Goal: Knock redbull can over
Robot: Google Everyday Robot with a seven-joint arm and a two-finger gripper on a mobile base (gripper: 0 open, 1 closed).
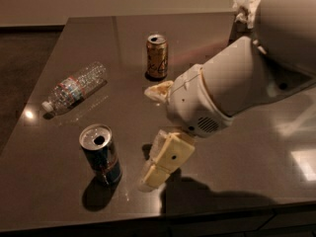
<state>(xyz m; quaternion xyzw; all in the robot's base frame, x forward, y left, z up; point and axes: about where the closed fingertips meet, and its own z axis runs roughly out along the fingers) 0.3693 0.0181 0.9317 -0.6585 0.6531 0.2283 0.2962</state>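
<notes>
The redbull can [101, 154], blue and silver with an open silver top, stands upright near the table's front left. My gripper [147, 137] hangs low over the table just right of the can, a short gap away and not touching it. It is open: one cream finger [165, 161] points down-left toward the can's base, the other [158, 91] sticks out higher up. The white arm [237, 83] reaches in from the upper right.
A gold can [157, 56] stands upright at the table's back middle. A clear plastic bottle [74, 88] lies on its side at the left. A holder with white napkins [245, 6] stands at the back right. The dark table [256, 162] ends close in front.
</notes>
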